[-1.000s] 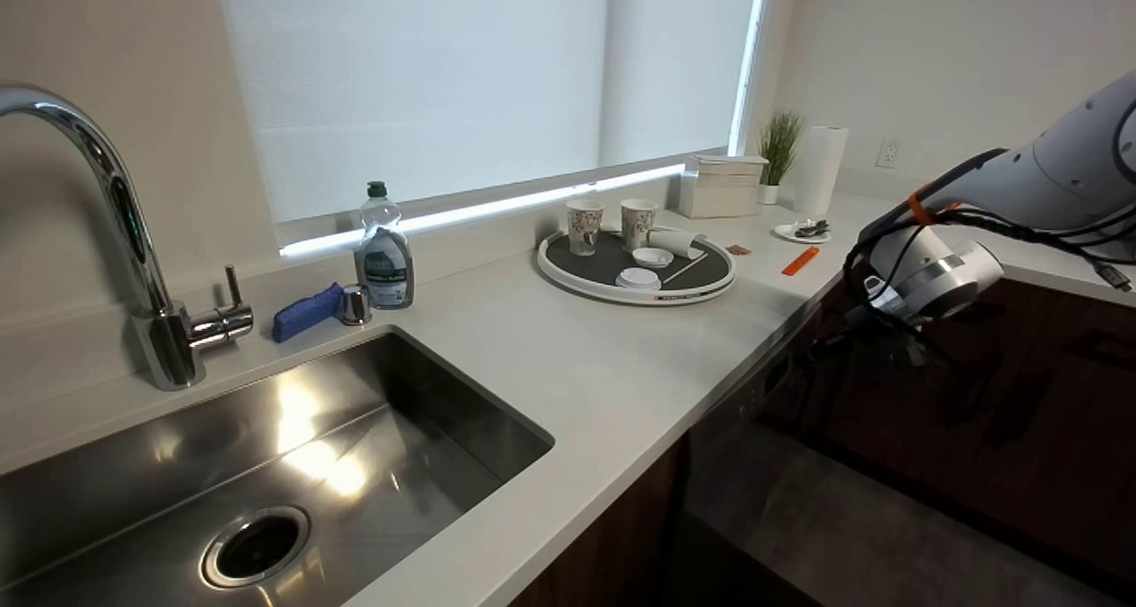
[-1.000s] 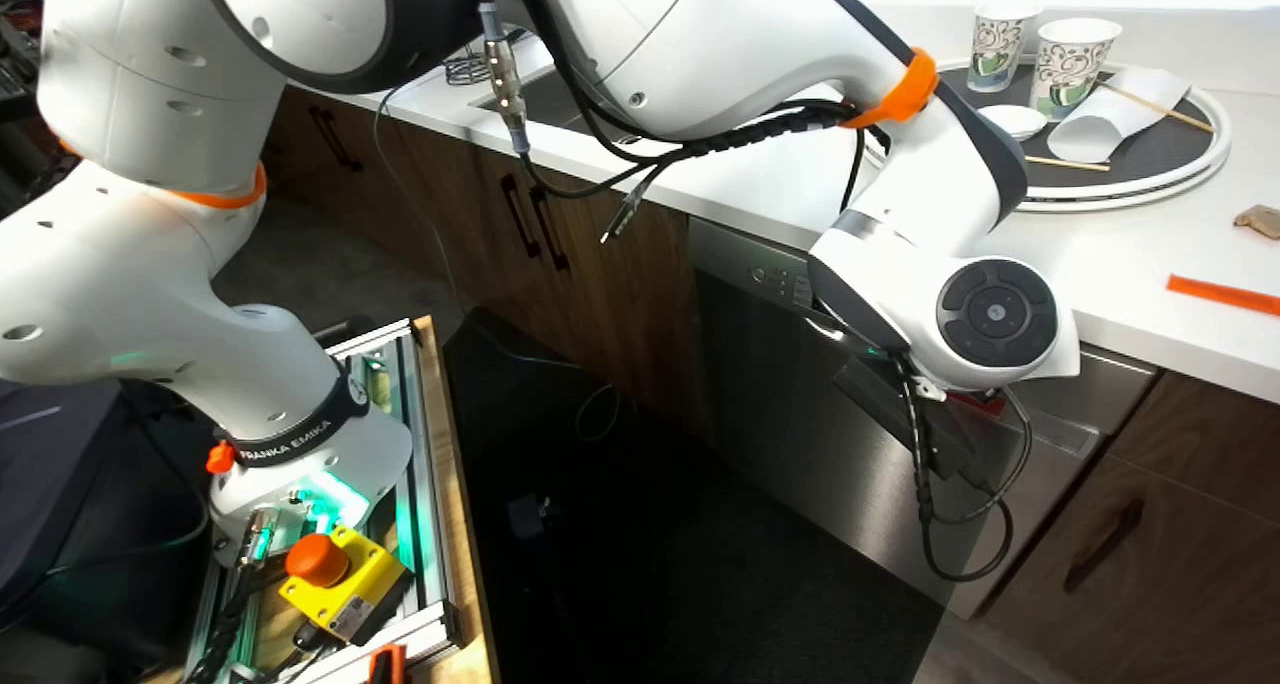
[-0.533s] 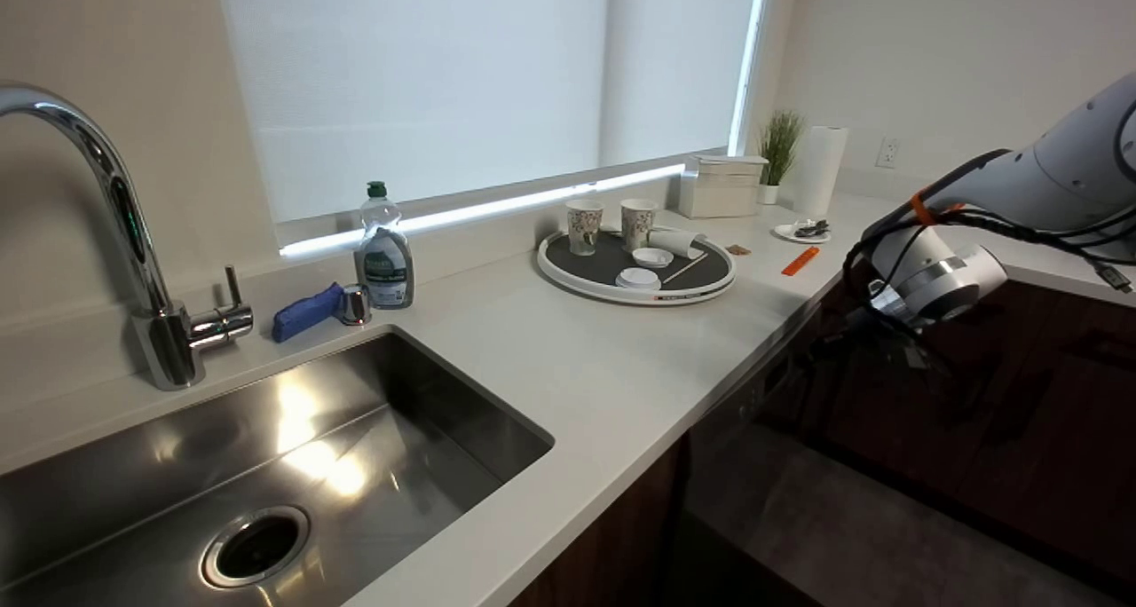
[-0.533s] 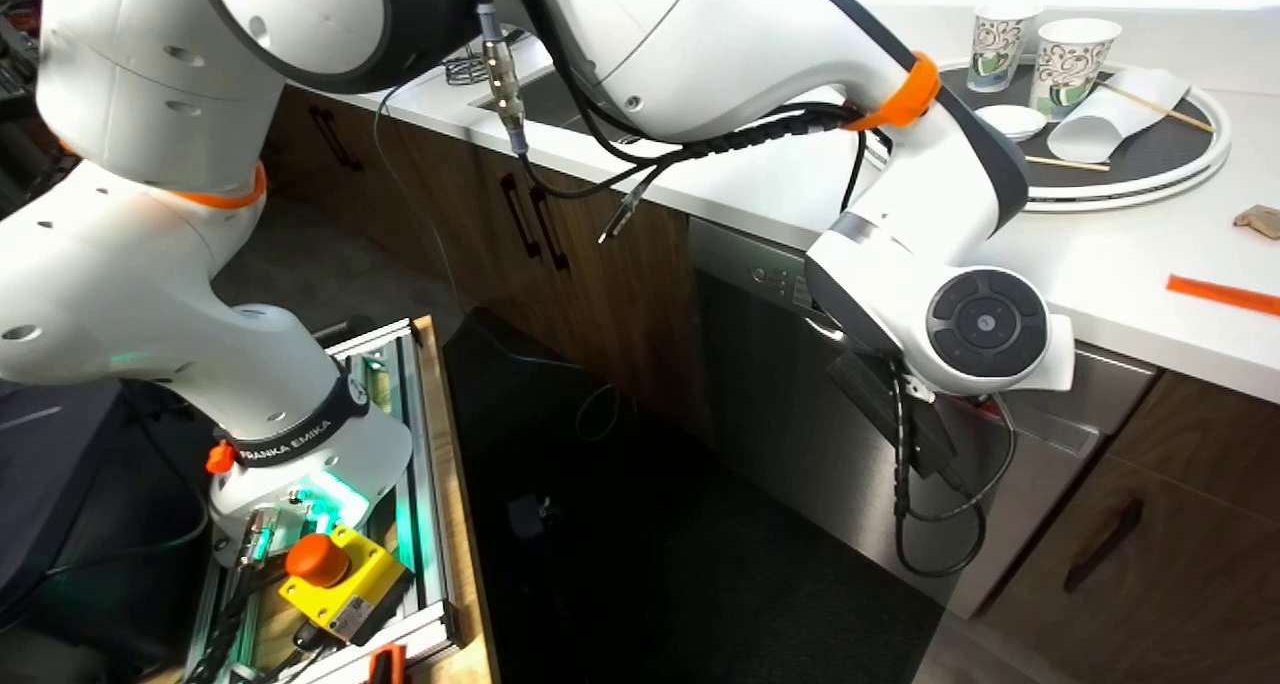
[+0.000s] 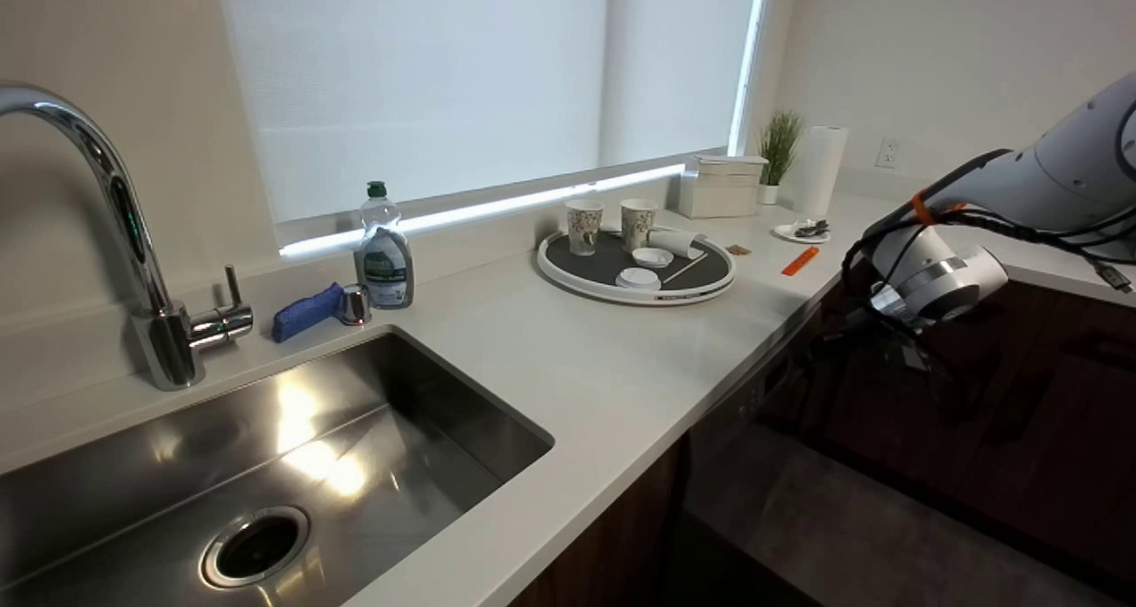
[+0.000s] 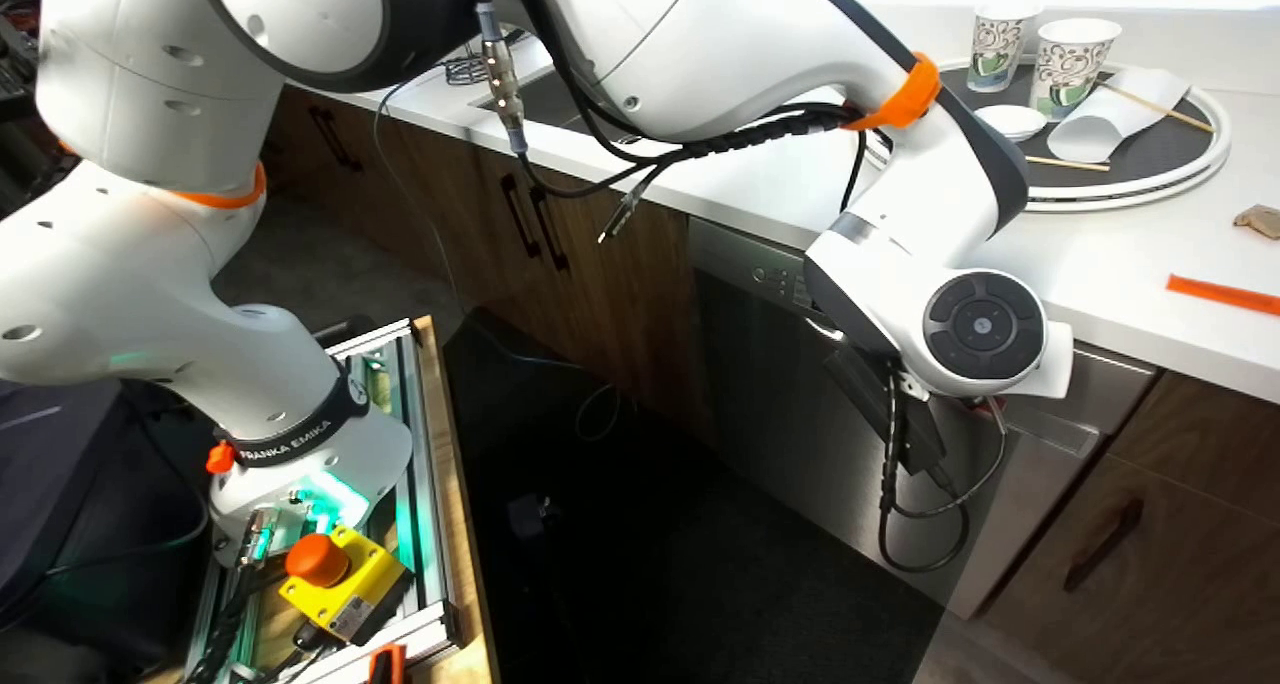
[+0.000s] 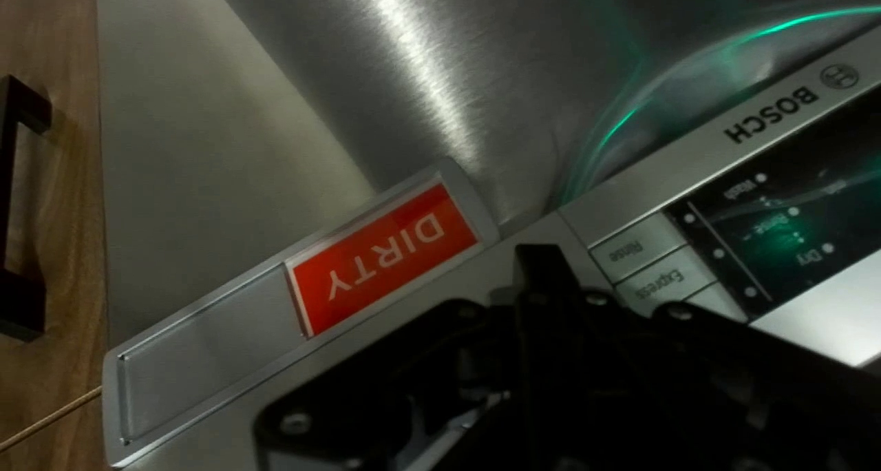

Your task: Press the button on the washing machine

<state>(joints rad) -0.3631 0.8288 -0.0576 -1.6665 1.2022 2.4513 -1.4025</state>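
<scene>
Poised at the dishwasher (image 6: 775, 394) with a clenched claw (image 7: 540, 261)

Hangs before the white table (image 5: 497, 345); faces the dishwasher, built in beneath that table between wooden cabinets (image 6: 620, 314); holds the arm (image 6: 760, 44) bent down toward the steel front; in the wrist view, shows the clenched claw's tip between a red DIRTY label (image 7: 385, 257) and the Rinse button (image 7: 638, 248) and Express button (image 7: 664, 281); cannot tell whether touching or just apart.

Closed end effector (image 7: 545, 271) near the Rinse button (image 7: 639, 248).
</scene>
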